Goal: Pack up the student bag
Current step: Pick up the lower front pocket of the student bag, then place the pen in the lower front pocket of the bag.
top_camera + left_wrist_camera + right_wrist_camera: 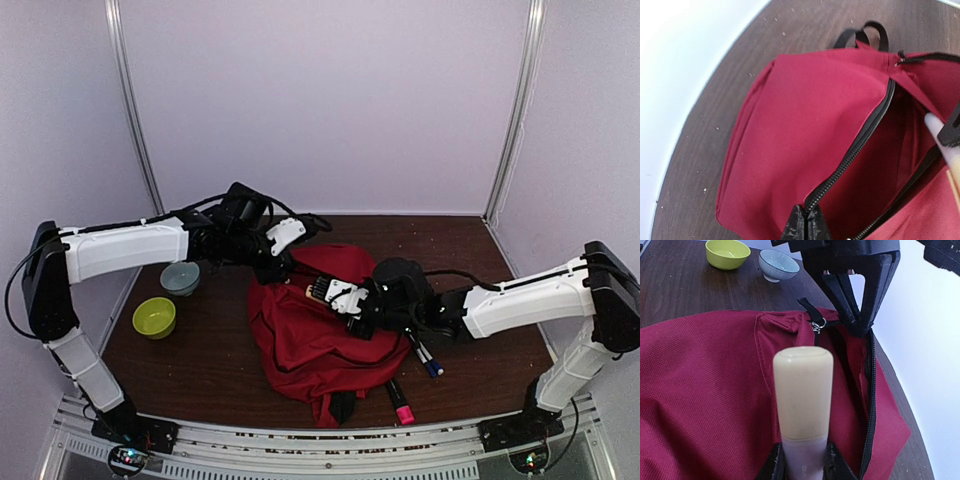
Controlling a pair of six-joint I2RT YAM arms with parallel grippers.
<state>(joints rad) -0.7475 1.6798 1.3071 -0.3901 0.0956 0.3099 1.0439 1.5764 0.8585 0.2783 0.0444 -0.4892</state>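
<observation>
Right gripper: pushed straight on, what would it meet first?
Probably the student bag: the right gripper's cream-capped marker aims at its open mouth by the zip pull. The left gripper pinches that edge; depth unclear.

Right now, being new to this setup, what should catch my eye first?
The red student bag sprawls mid-table, its zipper open. The left gripper pinches the opening's edge while the right gripper holds a cream-capped marker aimed at it. A green bowl sits far left.

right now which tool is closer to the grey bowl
Left. The left tool pinches the bag at its zipper edge, close beside the grey bowl; the right tool holds a marker farther off, over the bag.
</observation>
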